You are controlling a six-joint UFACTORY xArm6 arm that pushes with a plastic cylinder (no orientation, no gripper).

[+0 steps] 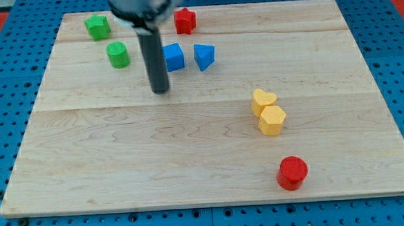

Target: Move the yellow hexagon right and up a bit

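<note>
The yellow hexagon [272, 120] lies right of the board's middle, touching a yellow heart [263, 100] just above it and to its left. My tip [160, 90] rests on the board well to the hexagon's left and a little higher, just left of and below the blue cube [174, 57]. It touches no block that I can see.
A blue triangle [204, 56] lies right of the blue cube. A red star [185, 20] and a green star-like block [98, 26] sit near the board's top edge. A green cylinder [118, 55] lies left of my rod. A red cylinder [292, 172] sits below the hexagon.
</note>
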